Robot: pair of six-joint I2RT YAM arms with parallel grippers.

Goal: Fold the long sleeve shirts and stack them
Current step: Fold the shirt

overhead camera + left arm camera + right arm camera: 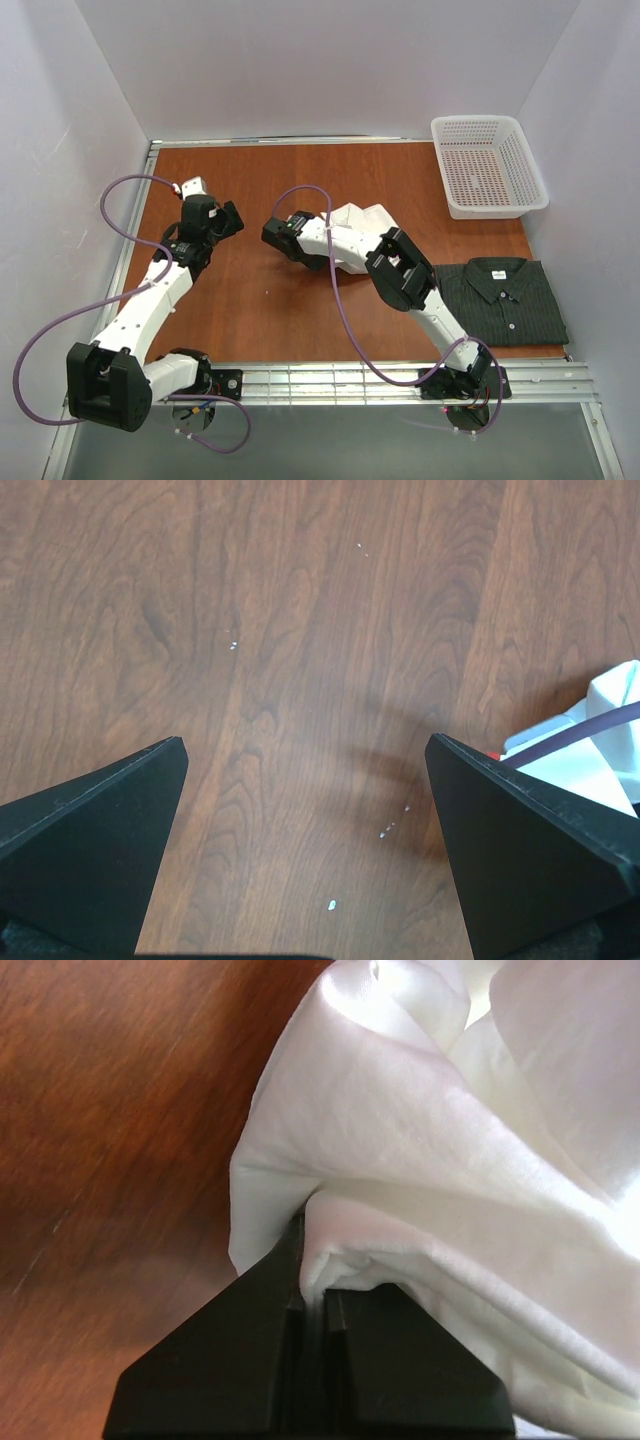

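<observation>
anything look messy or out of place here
The white shirt is a crumpled heap mid-table, a fold pinched between the right fingers, unlike the dark striped shirt lying flat and folded near the right edge.

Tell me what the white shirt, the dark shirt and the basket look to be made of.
White shirt: soft matte woven cloth, likely cotton; it creases and bunches. Dark shirt: thin cloth with fine stripes, lying flat; fibre unclear. Basket: rigid white plastic, apparently moulded; regular mesh holes.
</observation>
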